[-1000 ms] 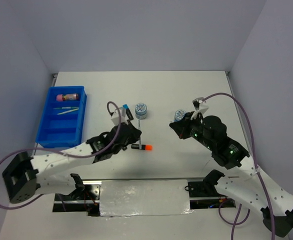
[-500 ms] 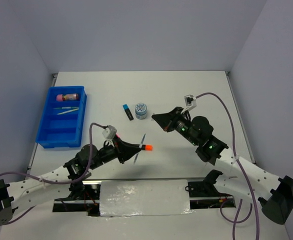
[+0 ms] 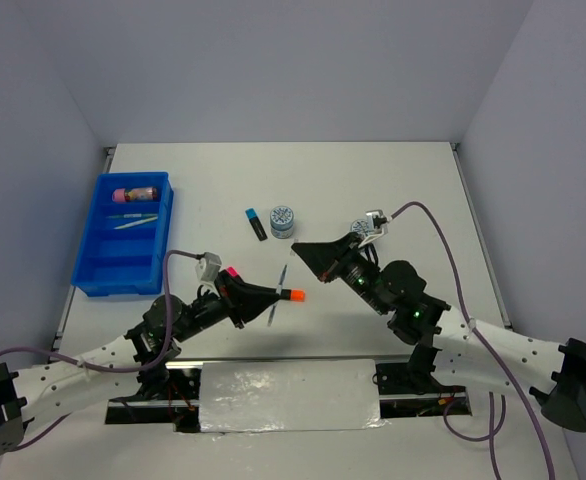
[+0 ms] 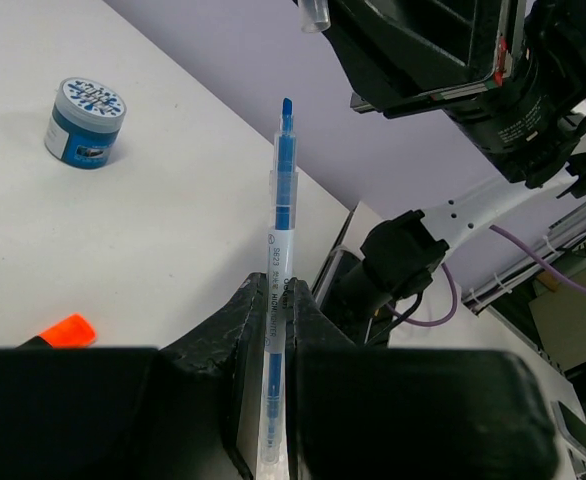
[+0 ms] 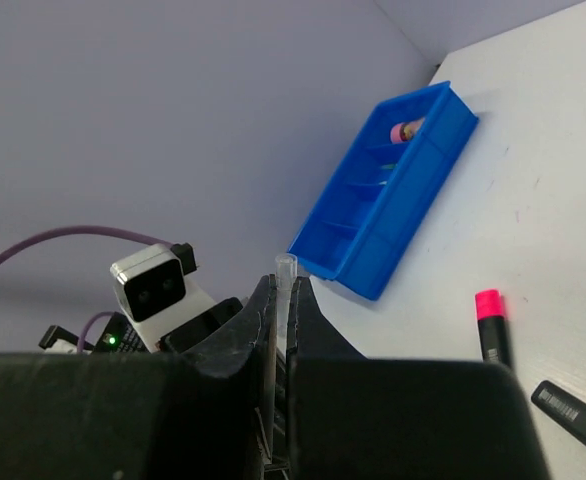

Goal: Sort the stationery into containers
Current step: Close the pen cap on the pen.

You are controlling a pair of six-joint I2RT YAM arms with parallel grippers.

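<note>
My left gripper point(image 3: 271, 297) is shut on a thin blue pen point(image 4: 280, 225), uncapped, its tip pointing up and away; it also shows in the top view point(image 3: 283, 285). My right gripper point(image 3: 299, 249) is shut on a clear pen cap point(image 5: 285, 272), a short way beyond the pen's tip. The blue compartment tray point(image 3: 101, 262) stands far left with a pink tube point(image 3: 136, 193) and thin pens point(image 3: 133, 221) in it. A small blue jar, a blue-capped highlighter point(image 3: 256, 223), an orange-capped one point(image 3: 291, 295) and a pink-capped one point(image 5: 490, 322) lie on the table.
The two arms' heads face each other closely over the table's near middle. The tray point(image 5: 393, 195) lies to the left, beyond the left arm. White walls close the table at the back and sides. The second jar is partly hidden behind the right arm.
My left arm drew back toward the near edge and raised the pen off the table. My right gripper swung left toward the pen tip, away from the second jar.
</note>
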